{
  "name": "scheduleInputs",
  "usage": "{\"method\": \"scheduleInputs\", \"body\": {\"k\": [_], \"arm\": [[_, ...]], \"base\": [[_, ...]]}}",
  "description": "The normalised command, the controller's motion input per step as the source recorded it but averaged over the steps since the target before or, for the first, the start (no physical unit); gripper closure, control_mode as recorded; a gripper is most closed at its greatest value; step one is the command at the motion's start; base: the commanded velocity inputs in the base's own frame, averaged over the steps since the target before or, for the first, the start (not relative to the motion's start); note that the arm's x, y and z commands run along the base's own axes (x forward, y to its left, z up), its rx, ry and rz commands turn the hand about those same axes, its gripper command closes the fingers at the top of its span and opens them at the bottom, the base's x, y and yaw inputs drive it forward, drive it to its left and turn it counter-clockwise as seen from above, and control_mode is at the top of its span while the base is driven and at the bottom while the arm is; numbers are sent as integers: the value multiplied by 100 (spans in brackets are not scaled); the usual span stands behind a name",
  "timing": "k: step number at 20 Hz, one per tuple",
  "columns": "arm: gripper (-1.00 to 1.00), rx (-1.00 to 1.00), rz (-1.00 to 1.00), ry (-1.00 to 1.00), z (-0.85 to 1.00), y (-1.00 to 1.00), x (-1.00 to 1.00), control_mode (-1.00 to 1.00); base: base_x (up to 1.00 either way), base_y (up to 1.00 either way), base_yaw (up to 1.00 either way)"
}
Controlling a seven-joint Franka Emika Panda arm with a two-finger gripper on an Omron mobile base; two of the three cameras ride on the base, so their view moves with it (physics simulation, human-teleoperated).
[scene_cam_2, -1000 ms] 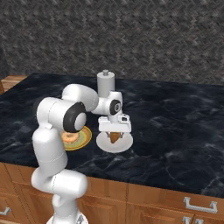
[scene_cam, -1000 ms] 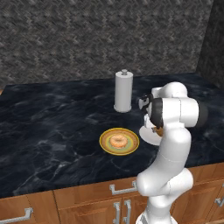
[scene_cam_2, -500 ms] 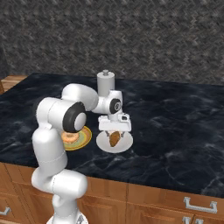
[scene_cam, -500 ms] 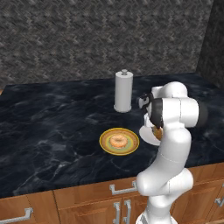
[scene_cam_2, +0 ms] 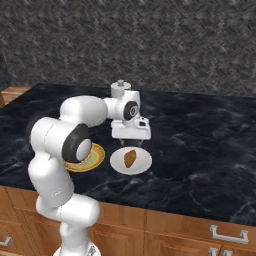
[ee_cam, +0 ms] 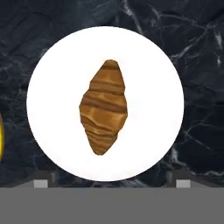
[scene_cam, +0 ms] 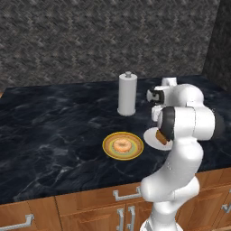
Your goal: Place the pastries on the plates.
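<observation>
Brown pastry (ee_cam: 103, 106) flat on white plate (ee_cam: 52, 78), long axis toward fingers.

The robot arm (scene_cam_2: 60, 150) is built of glossy white, rounded links shaped like fat tubes and bulbs, joined by dark grey to black round joint caps and bands. Its end effector (scene_cam_2: 131, 145) hangs from a boxy white hand block with a black disc on the wrist, ending in small dark finger tips (ee_cam: 40, 178).

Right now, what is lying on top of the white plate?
A brown oblong pastry lies alone near the centre of the white plate, and the open hand is above it. The plate surface around the pastry is bare.
</observation>
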Motion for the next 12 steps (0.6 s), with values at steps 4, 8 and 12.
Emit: {"method": "scheduleInputs", "body": {"k": [4, 8, 12], "arm": [[-100, 0, -6, -60, 89, 31, -99, -100], [-100, 0, -13, -48, 100, 49, -84, -100], [-100, 0, -15, -44, 100, 56, -85, -100]], "base": [[0, 0, 0], [0, 0, 0], [0, 0, 0]]}}
